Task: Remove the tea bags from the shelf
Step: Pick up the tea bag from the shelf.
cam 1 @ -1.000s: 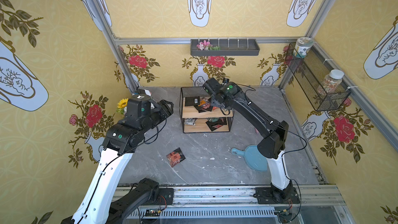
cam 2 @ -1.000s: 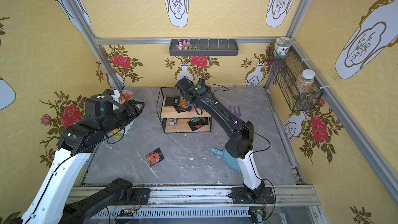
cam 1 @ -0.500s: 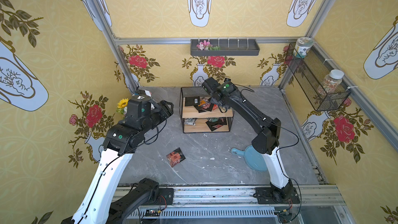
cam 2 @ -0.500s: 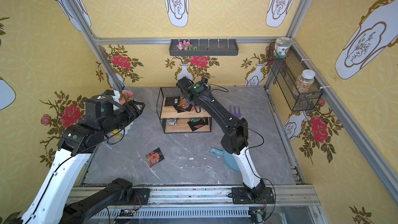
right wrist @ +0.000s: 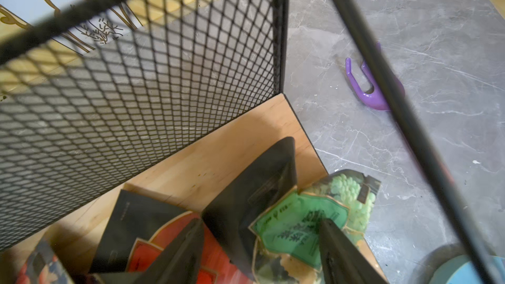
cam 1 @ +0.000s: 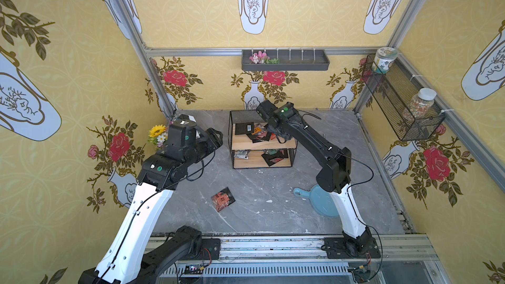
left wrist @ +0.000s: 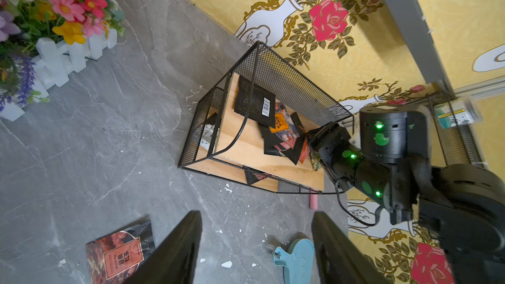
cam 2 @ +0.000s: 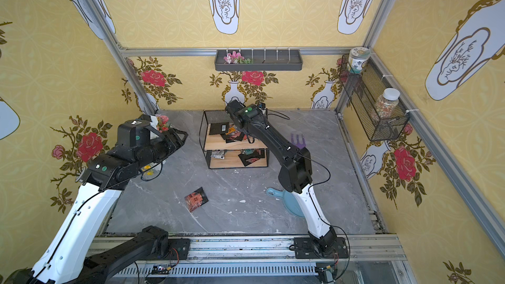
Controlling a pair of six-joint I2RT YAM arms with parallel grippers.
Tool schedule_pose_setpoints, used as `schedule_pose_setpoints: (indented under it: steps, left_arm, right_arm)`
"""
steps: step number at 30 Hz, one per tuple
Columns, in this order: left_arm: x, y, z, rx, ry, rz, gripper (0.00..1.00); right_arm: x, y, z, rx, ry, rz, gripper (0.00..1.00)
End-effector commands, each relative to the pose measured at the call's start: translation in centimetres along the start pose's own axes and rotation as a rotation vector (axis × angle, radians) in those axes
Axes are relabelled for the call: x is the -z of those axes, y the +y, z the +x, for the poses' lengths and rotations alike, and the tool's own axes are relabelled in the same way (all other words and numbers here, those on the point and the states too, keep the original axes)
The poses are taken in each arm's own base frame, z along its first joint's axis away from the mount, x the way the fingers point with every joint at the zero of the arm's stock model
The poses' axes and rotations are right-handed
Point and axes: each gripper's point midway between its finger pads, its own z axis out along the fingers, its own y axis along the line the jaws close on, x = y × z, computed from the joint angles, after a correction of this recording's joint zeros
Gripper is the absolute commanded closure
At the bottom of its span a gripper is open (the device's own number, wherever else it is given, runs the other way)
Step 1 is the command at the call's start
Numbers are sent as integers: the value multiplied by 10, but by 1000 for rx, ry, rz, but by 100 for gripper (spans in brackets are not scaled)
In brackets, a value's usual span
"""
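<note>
In both top views a grey marbled tabletop point(cam 1: 273, 184) is walled by yellow floral wallpaper. The shelf point(cam 1: 251, 163) stands at the back with tea bags point(cam 1: 247, 128) heaped on both boards, and one loose sachet point(cam 2: 195, 199) lies in front.

In the left wrist view the left gripper point(left wrist: 257, 217) is held wide and empty above the table, with a flower box point(left wrist: 68, 53) nearby.

In the right wrist view the right gripper point(right wrist: 259, 225) is spread apart astride a green sachet point(right wrist: 295, 222) on the upper board. It is hemmed in by the mesh back point(right wrist: 136, 77) and a frame wire point(right wrist: 382, 91), and a purple fork point(right wrist: 369, 96) lies beyond.
</note>
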Motion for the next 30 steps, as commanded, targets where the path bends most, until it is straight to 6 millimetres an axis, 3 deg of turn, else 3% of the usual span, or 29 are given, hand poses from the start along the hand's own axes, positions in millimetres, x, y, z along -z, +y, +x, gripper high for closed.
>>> schedule_pose_setpoints:
  steps: [1,6,10,20,30]
  left_arm:
    - [-13,2,5,-34,17,1,26]
    - [-32,10,14,-29,43,-11,21]
    - [-42,8,11,-39,41,-15,20]
    - [-77,-3,-10,-108,35,-65,26]
    - [-106,4,-6,-138,73,-108,27]
  right_arm:
    - [-7,-7,13,0,50,30,38]
    - [-3,-8,13,-11,53,15,50]
    - [2,-7,10,-23,47,-3,61]
    - [18,-10,-6,-68,3,-32,84]
    - [41,-7,-24,-80,-54,-90,100]
